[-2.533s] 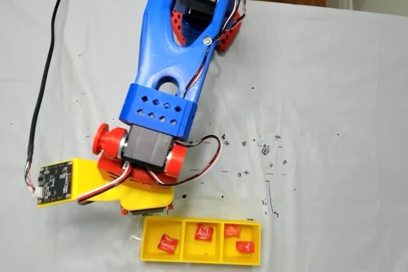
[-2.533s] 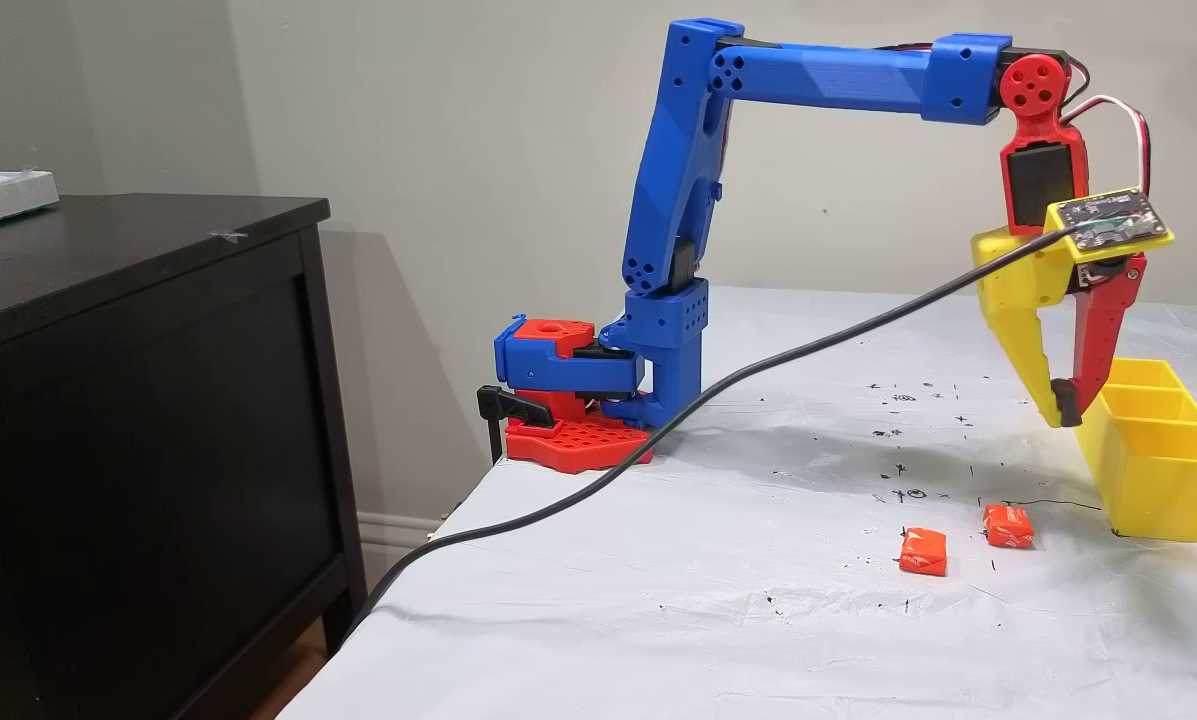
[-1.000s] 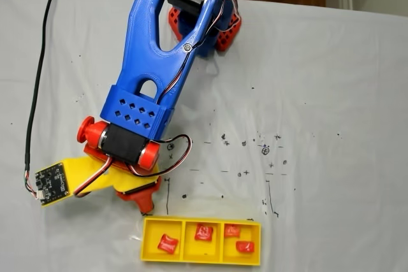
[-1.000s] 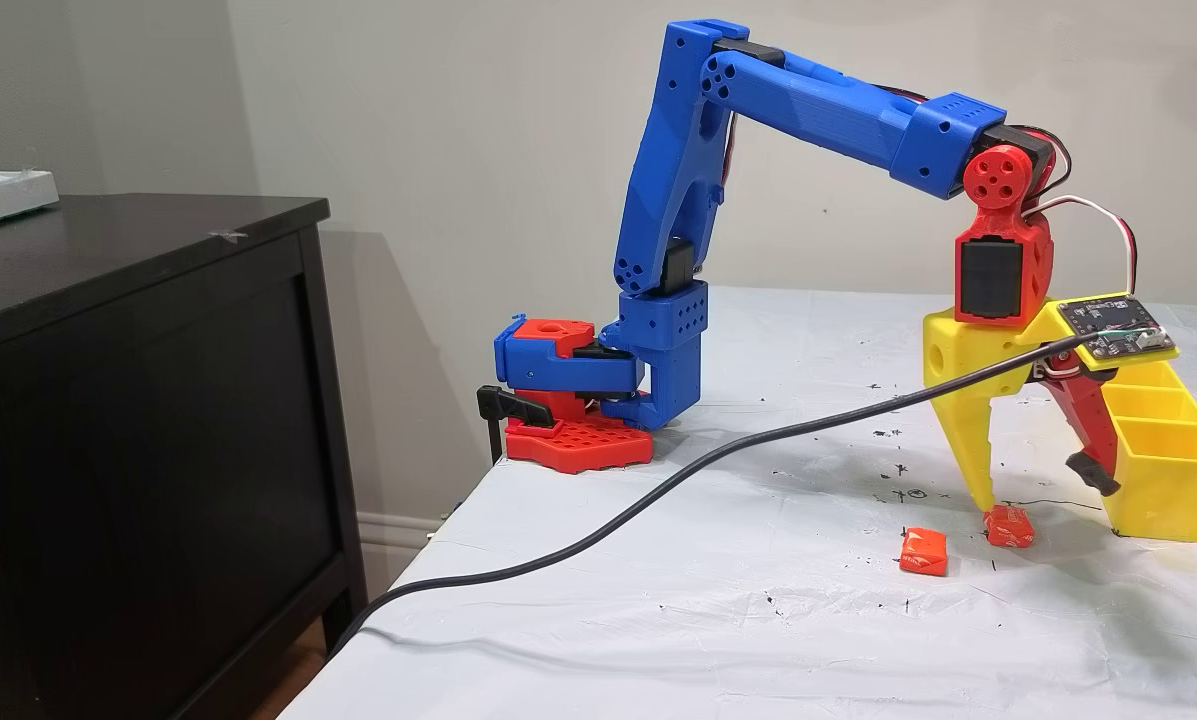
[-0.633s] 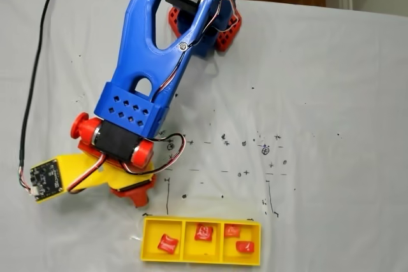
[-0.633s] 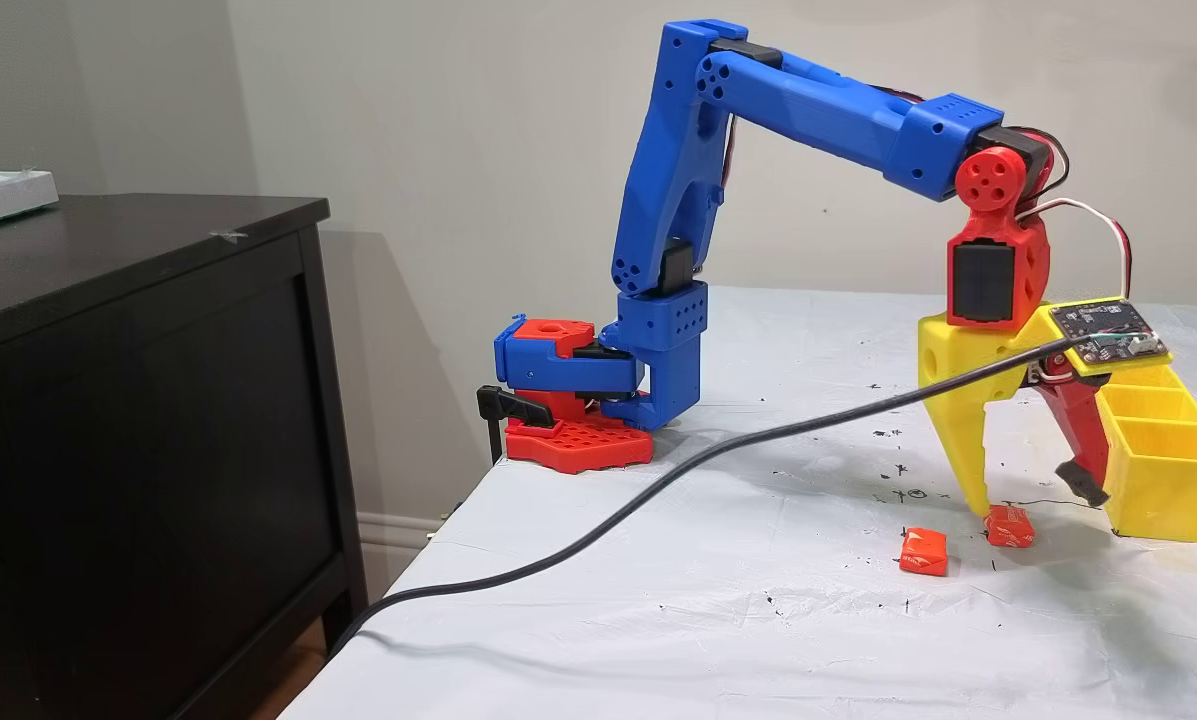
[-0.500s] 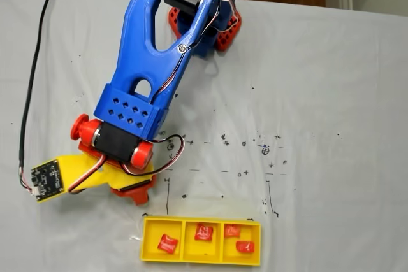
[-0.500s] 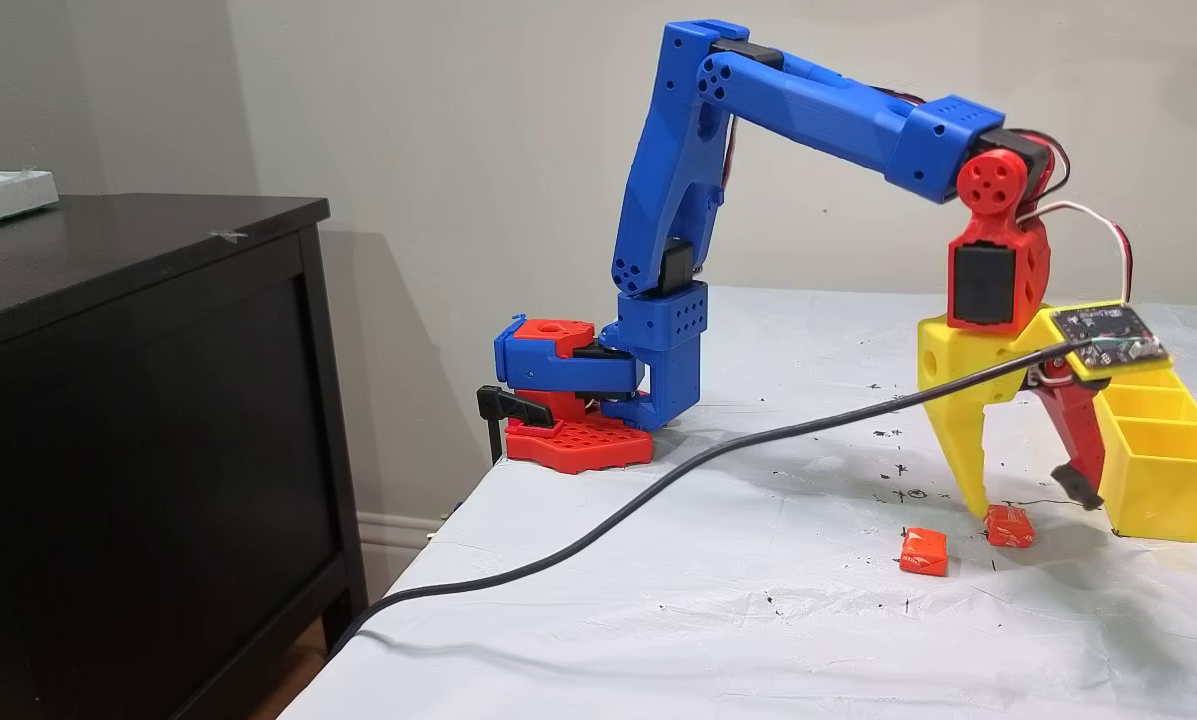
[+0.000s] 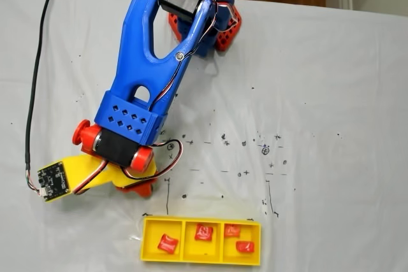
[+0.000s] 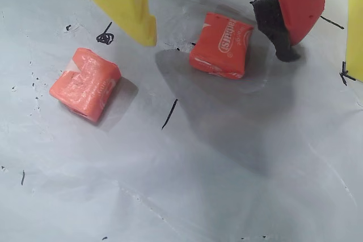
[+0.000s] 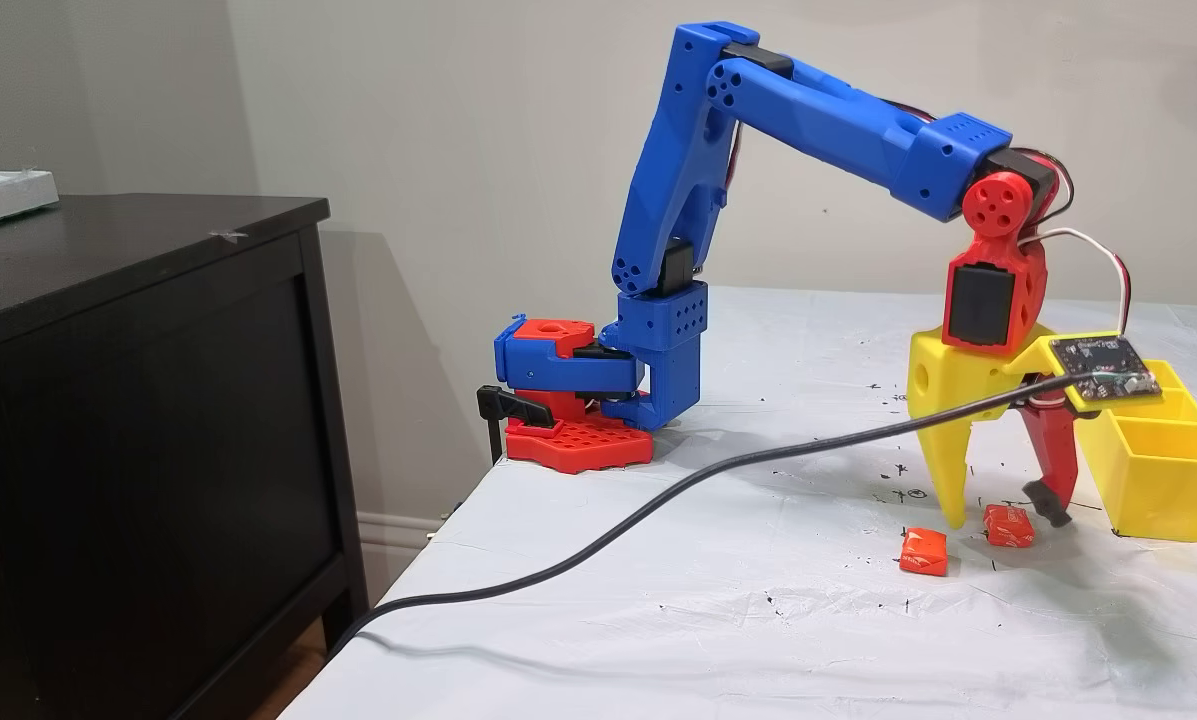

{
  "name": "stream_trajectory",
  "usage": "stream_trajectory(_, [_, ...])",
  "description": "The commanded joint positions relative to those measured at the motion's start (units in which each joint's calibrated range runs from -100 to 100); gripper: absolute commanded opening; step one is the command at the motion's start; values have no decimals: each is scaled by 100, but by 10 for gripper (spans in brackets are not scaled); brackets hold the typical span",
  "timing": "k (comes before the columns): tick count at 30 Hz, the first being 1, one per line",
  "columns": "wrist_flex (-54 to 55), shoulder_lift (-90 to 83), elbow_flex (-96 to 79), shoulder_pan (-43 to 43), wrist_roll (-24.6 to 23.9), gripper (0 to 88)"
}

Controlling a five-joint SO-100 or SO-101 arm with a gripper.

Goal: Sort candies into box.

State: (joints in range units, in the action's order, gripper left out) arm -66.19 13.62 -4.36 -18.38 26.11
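Yellow and red fingers of the hand (image 10: 215,29) spread apart, straddling one red-orange candy (image 10: 221,44) on the white-covered counter (image 11: 758,640), touching neither side. Just beside the yellow finger, a second candy (image 10: 85,83), loose. Close behind the red finger, toward the counter's edge, the yellow box (image 11: 1158,480). Seen from above: four candies (image 9: 168,243) in that box's (image 9: 148,256) compartments, hand itself visible beyond the blue arm (image 9: 143,74). Black cable (image 11: 658,510) trailing across the counter.

Dark cabinet (image 11: 138,420) beside ink-marked white cloth (image 11: 758,620)
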Motion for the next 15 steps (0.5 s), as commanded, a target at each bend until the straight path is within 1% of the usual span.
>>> stream_trajectory(1, [107, -141, 4, 35, -24, 258])
stream_trajectory(8, [369, 165, 13, 189, -142, 256])
stream_trajectory(15, [336, 402, 131, 198, -205, 244])
